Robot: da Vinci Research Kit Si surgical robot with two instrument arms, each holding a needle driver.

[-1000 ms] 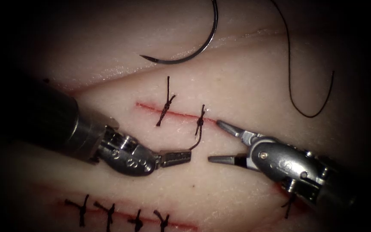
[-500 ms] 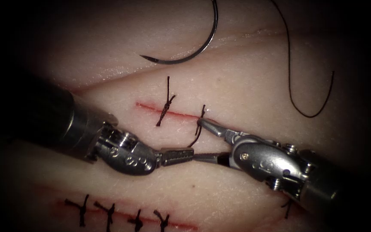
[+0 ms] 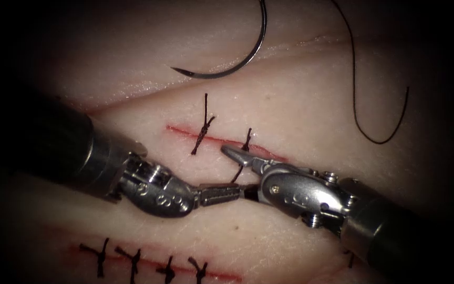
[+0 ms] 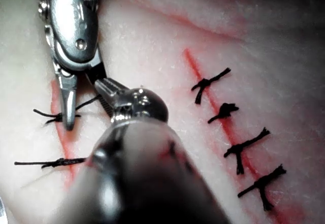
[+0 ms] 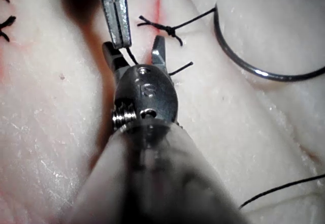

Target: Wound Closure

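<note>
Thread tail (image 3: 236,173) clamped taut in left gripper (image 3: 222,195); right gripper (image 3: 237,171) apart, straddling it (keep blades clear of knot (image 3: 246,145)). Needle (image 3: 237,66) lies free on tissue (image 3: 311,100).

The left tool (image 3: 222,193) is reaching in from the left side of the endoscope view, its wrist bent so the tip is pointing to the right. Its jaws are lying pressed together, gripping a thread tail (image 3: 236,172). The right tool (image 3: 237,171) is coming in from the lower right, shaft slanting up and to the left. Its jaws are standing spread apart, the upper one lying above the left tool's tip and the lower one meeting that tip, with the thread tail running between them.
</note>
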